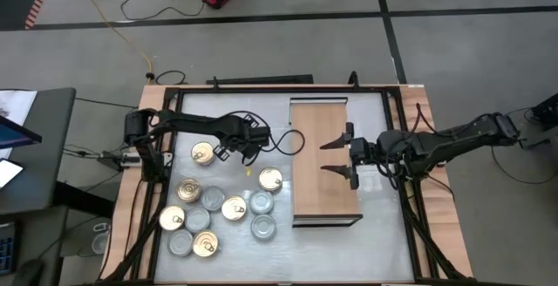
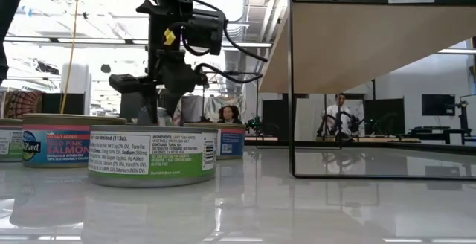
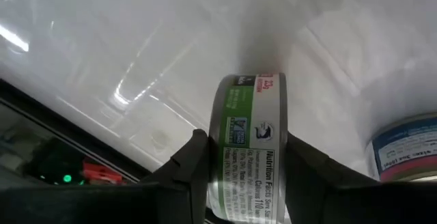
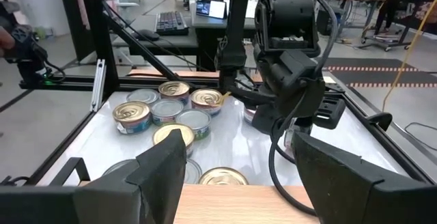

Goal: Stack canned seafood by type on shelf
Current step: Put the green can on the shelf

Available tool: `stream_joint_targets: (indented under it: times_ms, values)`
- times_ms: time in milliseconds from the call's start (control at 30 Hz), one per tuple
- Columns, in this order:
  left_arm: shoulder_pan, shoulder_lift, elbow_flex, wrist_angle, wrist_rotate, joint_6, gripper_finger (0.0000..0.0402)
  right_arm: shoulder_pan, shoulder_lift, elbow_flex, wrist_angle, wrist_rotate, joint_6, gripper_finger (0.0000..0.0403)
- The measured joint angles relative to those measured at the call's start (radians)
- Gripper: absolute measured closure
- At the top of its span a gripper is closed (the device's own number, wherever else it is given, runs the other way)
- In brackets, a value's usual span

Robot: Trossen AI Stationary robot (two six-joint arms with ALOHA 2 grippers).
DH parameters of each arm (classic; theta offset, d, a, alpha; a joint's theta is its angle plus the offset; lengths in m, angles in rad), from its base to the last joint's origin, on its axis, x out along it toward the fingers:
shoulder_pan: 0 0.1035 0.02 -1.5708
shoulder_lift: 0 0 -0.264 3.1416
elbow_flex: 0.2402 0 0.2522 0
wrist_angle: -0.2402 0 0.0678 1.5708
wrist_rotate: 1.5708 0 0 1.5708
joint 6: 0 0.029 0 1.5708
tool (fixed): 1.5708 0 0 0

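The left gripper [image 3: 249, 176] is closed on a green-label tin [image 3: 251, 149] above the table [image 1: 279, 225] to carry it to the still bare shelf [image 1: 314, 120], over which the right gripper [image 1: 336, 157] waits, fingers apart and empty, while the other tins [image 1: 218, 212] lie grouped left of it.

shelf [image 1: 324, 160] board is bare under my right gripper [image 1: 336, 157], free room all along it. my left gripper [image 1: 228, 150] has a tin [image 3: 249, 149] filling its jaws. tin cluster [image 1: 214, 212] crowds the near-left table [image 1: 279, 238]; one gold tin [image 1: 270, 179] sits between it and the shelf. cable [image 1: 283, 142] loops by my left arm.
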Motion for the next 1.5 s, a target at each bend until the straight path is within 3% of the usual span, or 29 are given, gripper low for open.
stream_joint_targets:
  times_ms: [267, 400, 667, 1000, 1300, 1500]
  values:
    - [-0.013, -0.039, 0.015, -0.025, 0.060, -0.094, 0.0273, 0.000, 0.000, 0.000, 0.000, 0.000, -0.008, 0.0108]
    - [-0.012, -0.106, 0.059, -0.020, 0.156, -0.167, 0.0272, 0.000, -0.007, 0.000, 0.000, 0.000, -0.008, 0.0108]
    - [-0.016, -0.262, 0.103, 0.006, 0.251, -0.274, 0.0271, 0.000, -0.082, 0.000, -0.026, 0.005, -0.006, 0.0108]
    - [0.030, -0.344, 0.112, 0.423, 0.558, -0.561, 0.0270, -0.041, -0.140, -0.001, -0.248, 0.014, 0.026, 0.0108]
    - [0.138, -0.310, 0.112, 0.724, 0.867, -1.049, 0.0270, -0.103, -0.192, -0.001, -0.305, 0.003, 0.013, 0.0108]
    - [0.148, -0.200, 0.111, 0.878, 0.949, -1.277, 0.0269, -0.121, -0.242, -0.001, -0.325, -0.001, 0.030, 0.0108]
